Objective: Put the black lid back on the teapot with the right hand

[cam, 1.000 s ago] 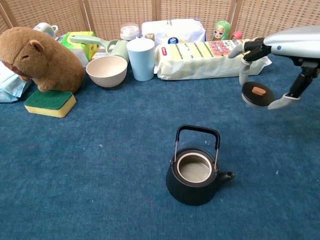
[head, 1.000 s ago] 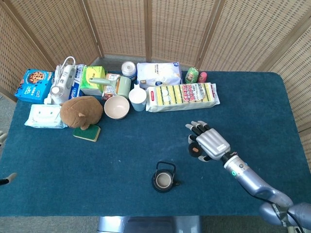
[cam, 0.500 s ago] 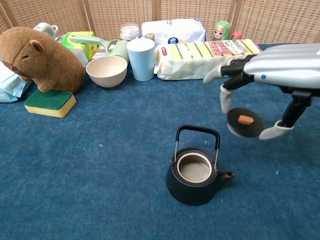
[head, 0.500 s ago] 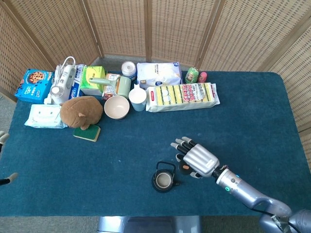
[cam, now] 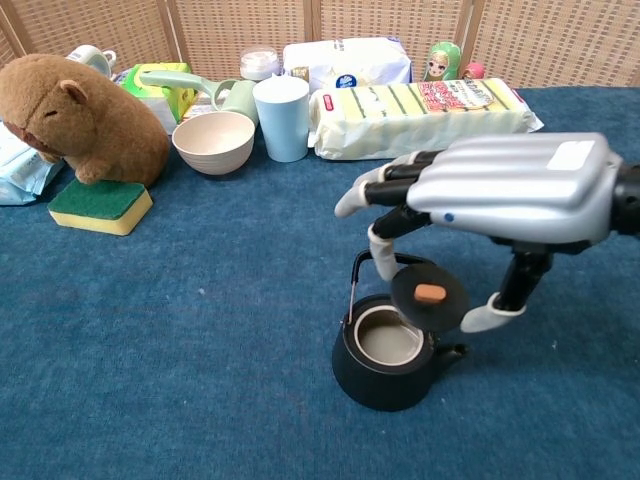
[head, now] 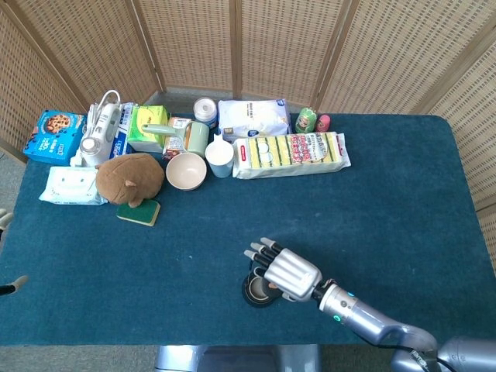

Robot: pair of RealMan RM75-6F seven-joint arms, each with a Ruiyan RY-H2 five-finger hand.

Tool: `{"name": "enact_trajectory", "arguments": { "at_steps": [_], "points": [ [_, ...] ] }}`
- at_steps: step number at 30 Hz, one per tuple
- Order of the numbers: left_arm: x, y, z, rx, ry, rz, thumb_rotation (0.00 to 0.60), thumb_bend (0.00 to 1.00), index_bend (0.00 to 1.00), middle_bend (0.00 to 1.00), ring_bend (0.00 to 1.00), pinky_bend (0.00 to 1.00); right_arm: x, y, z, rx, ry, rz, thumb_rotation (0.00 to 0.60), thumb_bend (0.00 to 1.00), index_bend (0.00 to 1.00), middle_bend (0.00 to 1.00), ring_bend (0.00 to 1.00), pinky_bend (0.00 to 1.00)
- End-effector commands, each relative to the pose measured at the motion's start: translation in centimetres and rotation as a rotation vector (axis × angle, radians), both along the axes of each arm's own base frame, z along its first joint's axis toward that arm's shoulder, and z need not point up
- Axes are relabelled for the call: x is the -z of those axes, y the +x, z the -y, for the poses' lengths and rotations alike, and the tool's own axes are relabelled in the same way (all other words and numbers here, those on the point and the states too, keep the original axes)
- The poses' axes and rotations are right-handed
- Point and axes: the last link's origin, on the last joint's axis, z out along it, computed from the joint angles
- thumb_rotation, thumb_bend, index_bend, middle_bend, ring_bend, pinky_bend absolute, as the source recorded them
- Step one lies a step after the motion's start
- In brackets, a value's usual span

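Note:
The black teapot (cam: pixel 385 362) stands near the table's front edge with its wire handle upright and its mouth uncovered. My right hand (cam: pixel 500 195) hovers just above and to the right of it, pinching the black lid (cam: pixel 428 296) with the orange knob between thumb and a finger. The lid hangs tilted over the teapot's right rim, beside the handle. In the head view the right hand (head: pixel 284 271) covers a small part of the teapot (head: pixel 254 291), and the lid is partly visible there. My left hand is out of the chest view, but its fingertips show at the left edge of the head view.
Along the back stand a cream bowl (cam: pixel 214 142), a pale blue cup (cam: pixel 282 117), a long pack of sponges (cam: pixel 420 110) and a brown plush toy (cam: pixel 85 115) over a green-and-yellow sponge (cam: pixel 100 204). Blue cloth (cam: pixel 200 300) covers the table.
My right hand has carried the lid leftward and toward the front edge, from the table's right side to directly over the teapot's rim. The teapot has stayed put.

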Motion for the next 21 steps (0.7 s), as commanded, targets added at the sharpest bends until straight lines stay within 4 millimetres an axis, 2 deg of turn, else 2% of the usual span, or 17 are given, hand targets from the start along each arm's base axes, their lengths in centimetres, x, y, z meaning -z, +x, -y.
{"name": "enact_trajectory", "arguments": {
  "at_steps": [1,11,21],
  "points": [
    [0.0,0.0,0.0,0.002,-0.001,0.001,0.6,0.09,0.0,0.0,0.0,0.0,0.9,0.9,-0.4,-0.021,0.018,-0.01,0.6,0.31,0.45,0.09,0.03,0.06],
    [-0.1,-0.1,0.0,0.004,-0.003,0.009,0.6,0.09,0.0,0.0,0.0,0.0,2.7,1.6,-0.6,-0.039,0.031,-0.046,0.6,0.31,0.45,0.09,0.03,0.06],
    [-0.2,-0.1,0.0,0.005,-0.004,0.011,0.6,0.09,0.0,0.0,0.0,0.0,2.6,1.5,-0.2,-0.029,0.004,-0.064,0.6,0.31,0.45,0.09,0.03,0.07]
  ]
}}
